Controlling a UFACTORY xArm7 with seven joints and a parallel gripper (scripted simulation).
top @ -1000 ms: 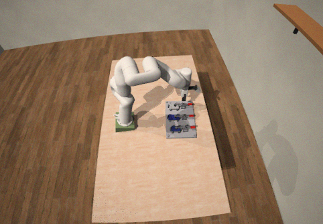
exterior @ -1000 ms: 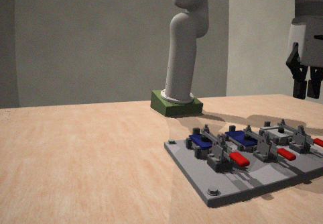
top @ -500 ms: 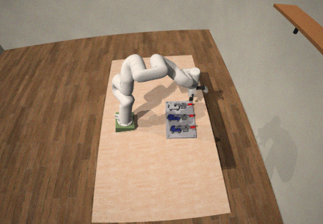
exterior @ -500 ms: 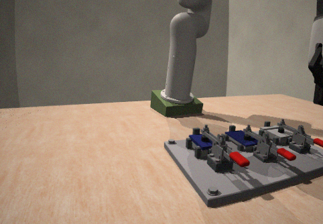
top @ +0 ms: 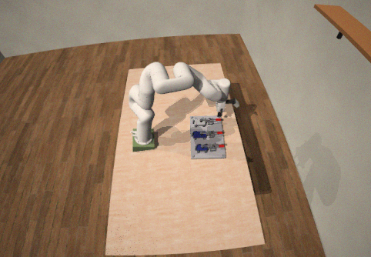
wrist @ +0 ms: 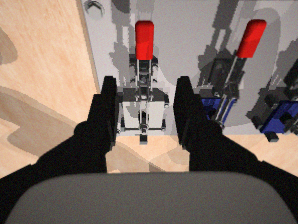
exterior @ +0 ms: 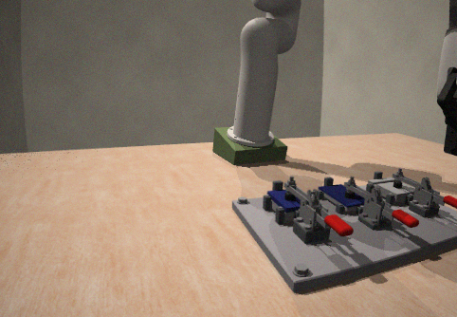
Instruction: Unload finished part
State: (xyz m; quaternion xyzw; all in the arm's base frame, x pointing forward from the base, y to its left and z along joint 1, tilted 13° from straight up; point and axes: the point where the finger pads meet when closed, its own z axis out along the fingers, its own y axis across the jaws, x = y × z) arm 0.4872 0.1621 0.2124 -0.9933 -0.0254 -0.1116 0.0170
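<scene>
The grey fixture plate (top: 208, 137) lies on the table and holds three parts. The finished grey part (wrist: 143, 110) sits in the end nest under its toggle clamp with a red handle (wrist: 144, 39); it also shows in the exterior view (exterior: 395, 189). Two blue blanks (exterior: 283, 200) (exterior: 339, 193) lie in the other nests under their clamps. My gripper (wrist: 146, 91) is open and empty. It hangs above the grey part's end of the plate, and its fingers frame that part in the wrist view. In the exterior view the gripper (exterior: 450, 130) is well above the plate, cut off by the right edge.
The arm's green base block (exterior: 248, 150) stands behind the fixture. The clamps' red handles (exterior: 338, 224) (exterior: 405, 217) point away from the base. A wooden shelf (top: 346, 26) is fixed high on the right wall.
</scene>
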